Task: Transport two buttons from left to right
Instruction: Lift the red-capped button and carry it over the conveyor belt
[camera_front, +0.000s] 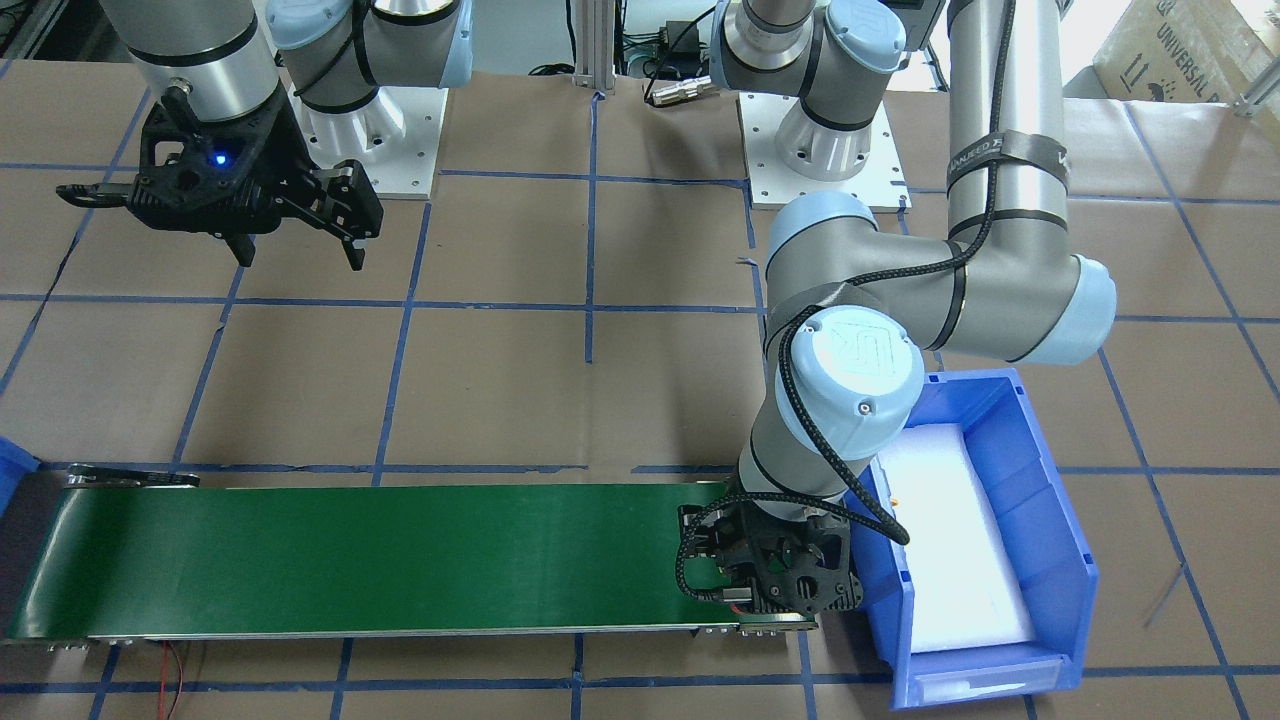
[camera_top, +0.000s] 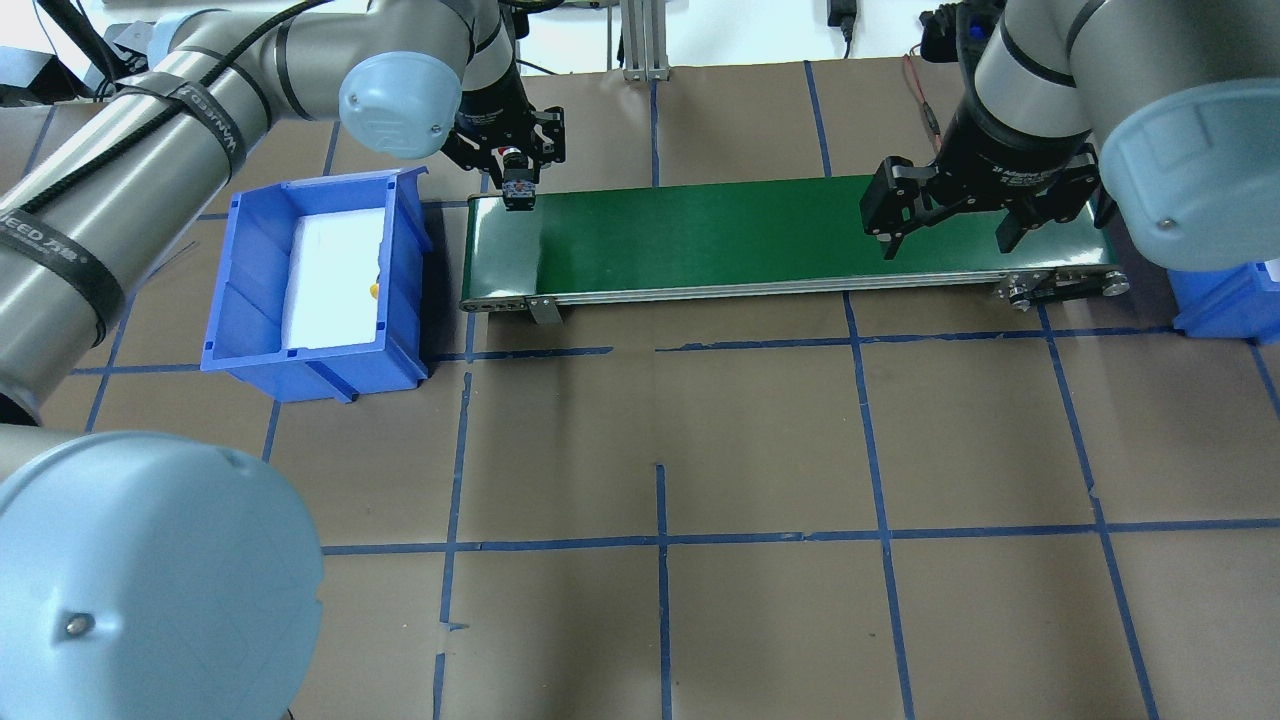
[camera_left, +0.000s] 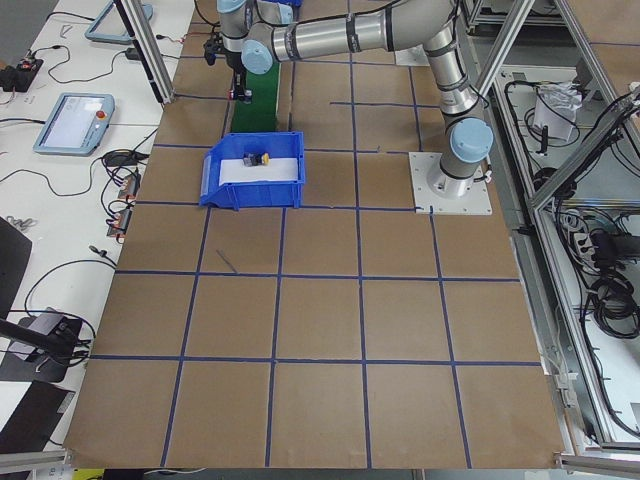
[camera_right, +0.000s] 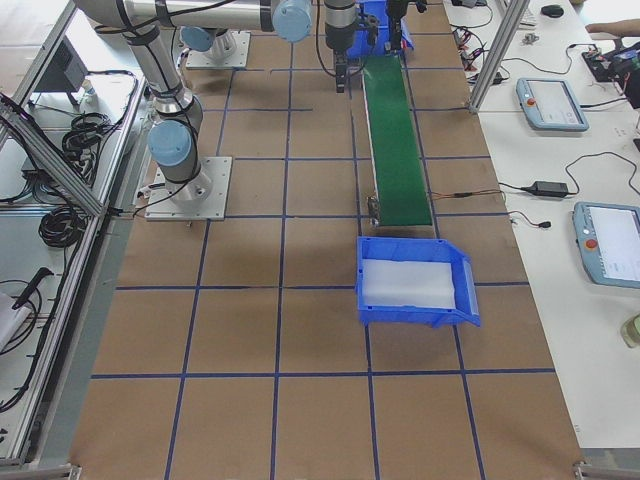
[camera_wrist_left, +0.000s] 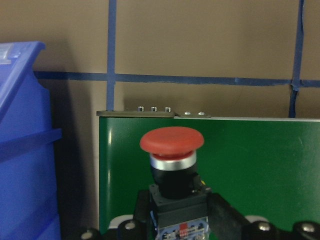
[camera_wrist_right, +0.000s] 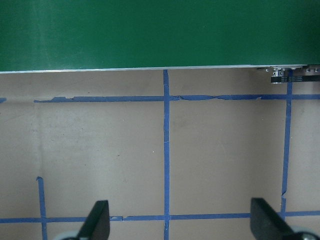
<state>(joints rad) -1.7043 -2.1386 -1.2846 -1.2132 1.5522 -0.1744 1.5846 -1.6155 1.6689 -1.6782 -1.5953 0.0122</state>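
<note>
Red button (camera_wrist_left: 171, 142) in left fingers (camera_wrist_left: 226, 216), belt (camera_wrist_left: 250, 165) below, blue bin (camera_wrist_left: 25, 150) adj.

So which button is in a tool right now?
The red one, gripped by the left tool over the belt; the yellow one lies in the bin.

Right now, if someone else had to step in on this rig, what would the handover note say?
Left gripper: fingers shut on the red button, held over the left end of the green belt, next to the left bin.
Right gripper: open and empty, hovering beside the belt's right end.
Yellow button: lying on the white foam in the left bin.
Done: red button is out of the bin. The right bin holds only foam, so nothing is delivered.
Left: probably red button onto the belt and into the right bin, then the yellow one likewise.
</note>
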